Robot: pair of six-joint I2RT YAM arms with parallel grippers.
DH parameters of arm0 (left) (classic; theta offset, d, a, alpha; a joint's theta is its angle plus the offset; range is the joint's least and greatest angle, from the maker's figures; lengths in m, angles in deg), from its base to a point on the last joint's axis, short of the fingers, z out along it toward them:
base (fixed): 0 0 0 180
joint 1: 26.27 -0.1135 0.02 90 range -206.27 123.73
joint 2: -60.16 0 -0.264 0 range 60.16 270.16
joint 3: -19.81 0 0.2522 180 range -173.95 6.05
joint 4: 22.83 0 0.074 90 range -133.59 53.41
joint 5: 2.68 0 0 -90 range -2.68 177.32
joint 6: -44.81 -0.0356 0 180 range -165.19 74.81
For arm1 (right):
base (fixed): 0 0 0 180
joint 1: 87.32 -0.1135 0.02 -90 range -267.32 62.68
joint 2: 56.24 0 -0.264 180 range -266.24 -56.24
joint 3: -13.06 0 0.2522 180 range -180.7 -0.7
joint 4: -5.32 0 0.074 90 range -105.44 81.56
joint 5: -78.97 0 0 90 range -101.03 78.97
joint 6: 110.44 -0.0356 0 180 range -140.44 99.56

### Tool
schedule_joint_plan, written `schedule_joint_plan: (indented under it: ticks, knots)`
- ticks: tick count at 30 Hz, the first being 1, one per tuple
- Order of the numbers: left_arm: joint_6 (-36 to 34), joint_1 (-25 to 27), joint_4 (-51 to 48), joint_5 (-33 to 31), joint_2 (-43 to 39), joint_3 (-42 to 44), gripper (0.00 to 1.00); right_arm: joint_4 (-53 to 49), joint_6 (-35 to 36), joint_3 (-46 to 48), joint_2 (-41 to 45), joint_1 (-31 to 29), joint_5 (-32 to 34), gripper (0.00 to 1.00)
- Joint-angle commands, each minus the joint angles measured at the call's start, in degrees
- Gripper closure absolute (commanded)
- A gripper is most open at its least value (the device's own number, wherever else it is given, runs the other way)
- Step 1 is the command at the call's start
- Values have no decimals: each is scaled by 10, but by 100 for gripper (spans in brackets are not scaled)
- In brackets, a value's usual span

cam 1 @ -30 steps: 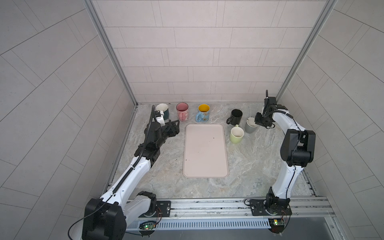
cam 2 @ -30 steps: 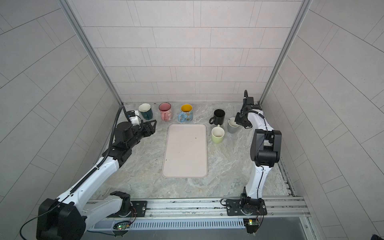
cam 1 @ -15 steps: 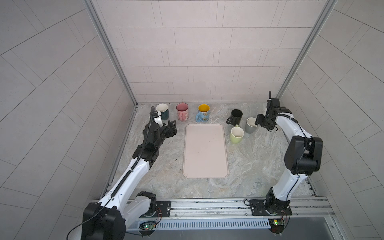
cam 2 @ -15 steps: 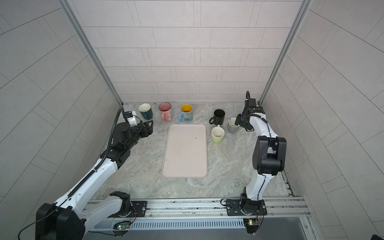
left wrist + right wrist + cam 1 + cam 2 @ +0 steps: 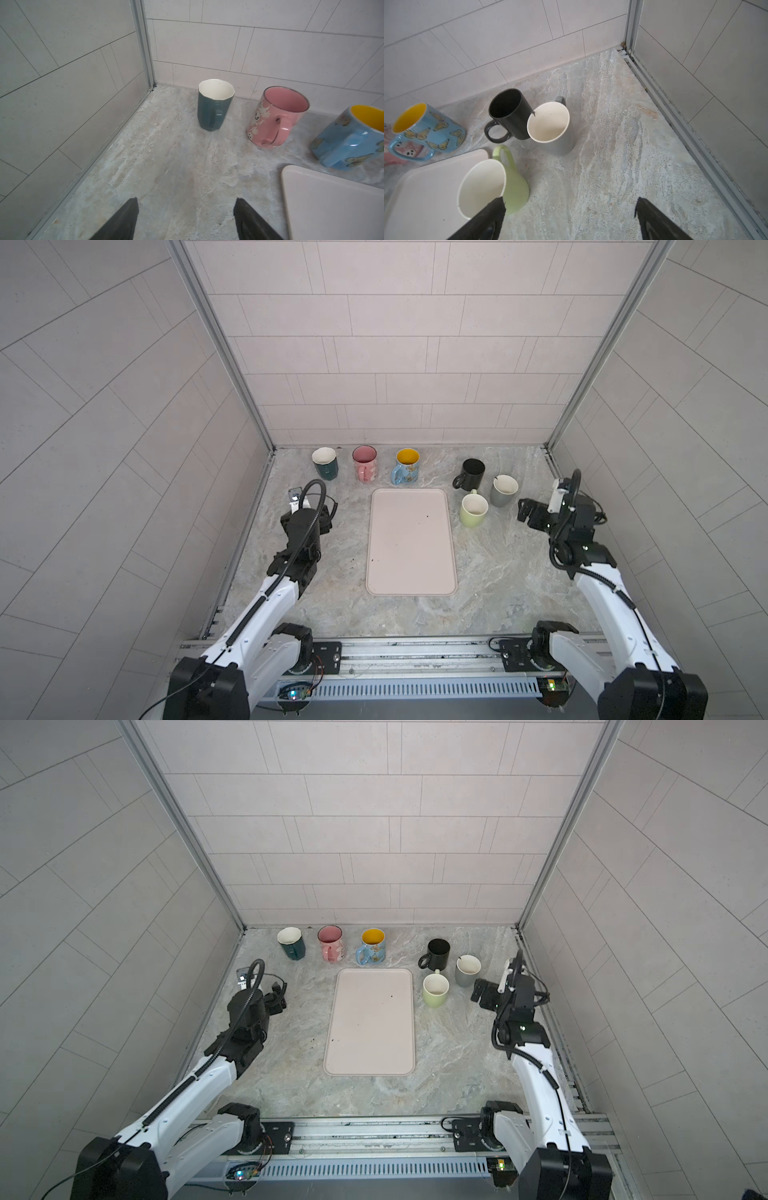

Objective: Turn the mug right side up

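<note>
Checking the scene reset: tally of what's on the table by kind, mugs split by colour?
teal mug: 1
pink mug: 1
blue butterfly mug: 1
black mug: 1
grey mug: 1
light green mug: 1
pink tray: 1
Total: 7 (6 mugs, all upright)

Grey mug (image 5: 553, 133) handle mostly behind its body

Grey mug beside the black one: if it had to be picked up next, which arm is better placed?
Right, most likely. The right gripper hangs open just beside the grey mug, nothing between them. The left gripper, also open, sits across the tray near the teal mug.
</note>
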Motion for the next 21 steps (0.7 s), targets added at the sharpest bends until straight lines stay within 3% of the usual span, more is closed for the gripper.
schedule_joint_plan:
  ticks: [1,7,11,17,21]
  knots:
    - [-50,-4,93,-26,-13,43,22,118,64,62,27,-6,0,1]
    - [-78,-7,164,-3,15,85,22,315,108,168,-18,-21,14,1]
    - [-86,-29,205,50,62,112,22,374,121,169,-92,-36,8,1]
    - [-54,-91,356,143,107,165,22,506,174,169,-216,-74,11,1]
    - [-37,-127,389,188,148,155,22,576,183,175,-262,-86,9,1]
